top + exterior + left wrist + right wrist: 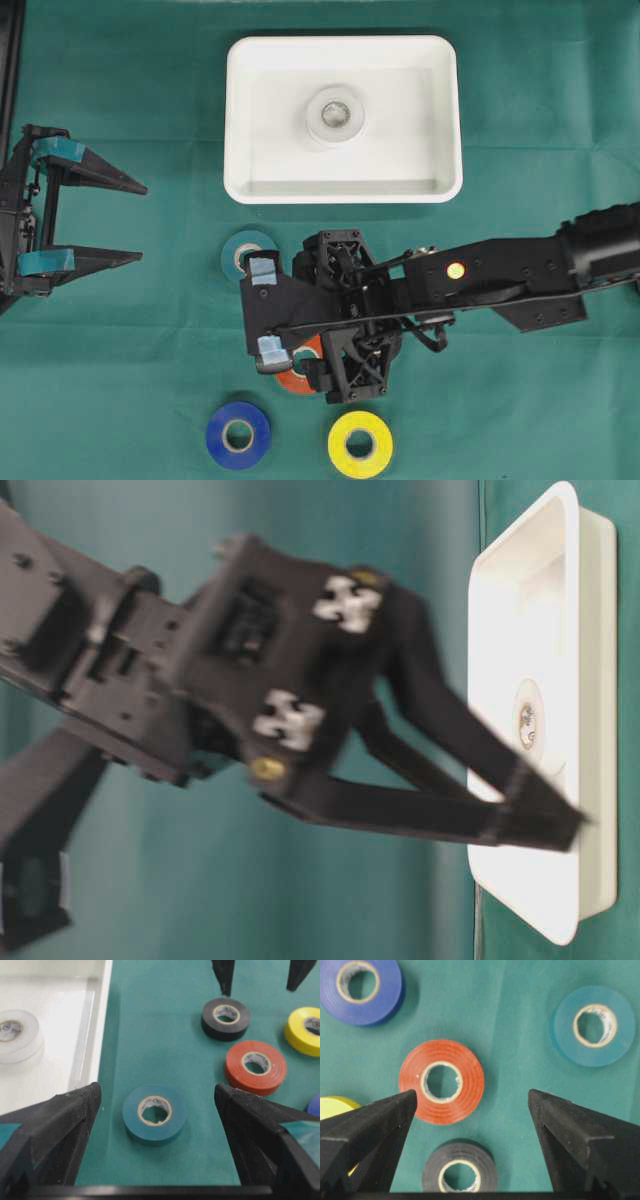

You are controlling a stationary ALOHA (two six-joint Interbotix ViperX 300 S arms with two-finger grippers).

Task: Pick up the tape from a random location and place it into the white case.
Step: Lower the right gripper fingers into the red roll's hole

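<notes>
right claw (265, 310) wide open, holding nothing, over the tapes at lower middle | left claw (135, 222) wide open, holding nothing, at far left | orange tape (441, 1081), black tape (459, 1172), teal tape (593, 1026), blue tape (238, 435), yellow tape (360, 444) lie flat on green desk (120, 400) | white case (440, 120) at top middle holds one white tape (335, 113)
</notes>
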